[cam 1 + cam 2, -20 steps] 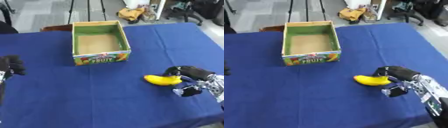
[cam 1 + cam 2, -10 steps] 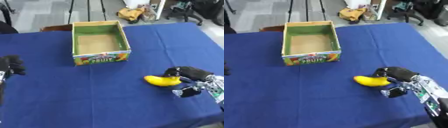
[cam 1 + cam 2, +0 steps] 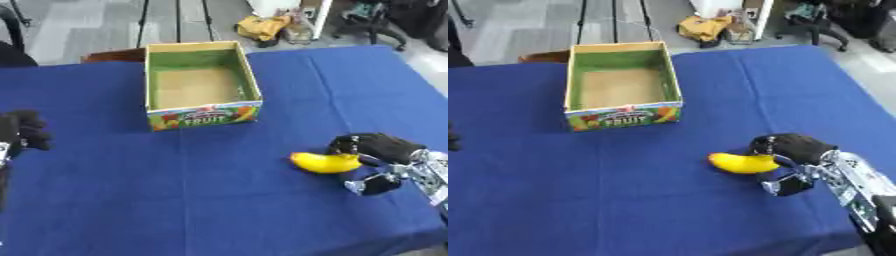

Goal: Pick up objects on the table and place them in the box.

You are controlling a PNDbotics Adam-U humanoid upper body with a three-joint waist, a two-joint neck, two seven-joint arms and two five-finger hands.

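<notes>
The right hand [image 3: 381,152] was at the banana [image 3: 325,162], at about four o'clock on the worktop [image 3: 201,190]. Its dark fingers [image 3: 372,143] were curled over the fruit's right end and the thumb sat below and to the right. Contact was apparent at that end, but whether the curl had fully closed round the fruit could not be confirmed. The banana lay flat on the cloth, its free end pointing toward nine o'clock, well apart from the box [image 3: 202,84].

Judgement on the step in hand: the grasp should be completed before any lift, with thumb and fingers on opposite sides of the fruit, nearer its middle than its tip. A hold on one end only would likely let the long end droop or swing. The carry runs toward eleven o'clock, and the fruit must clear the near wall of the box before release.

Materials: the banana was smooth, yellow, curved and tapered, likely to roll or slip in a pinch. The box was open-topped cardboard, green inside with a tan floor, a printed fruit label on the near wall, and appeared empty. The worktop carried a matte blue cloth.

The left hand [image 3: 22,134] rested at nine o'clock, fingers curled, holding nothing.
</notes>
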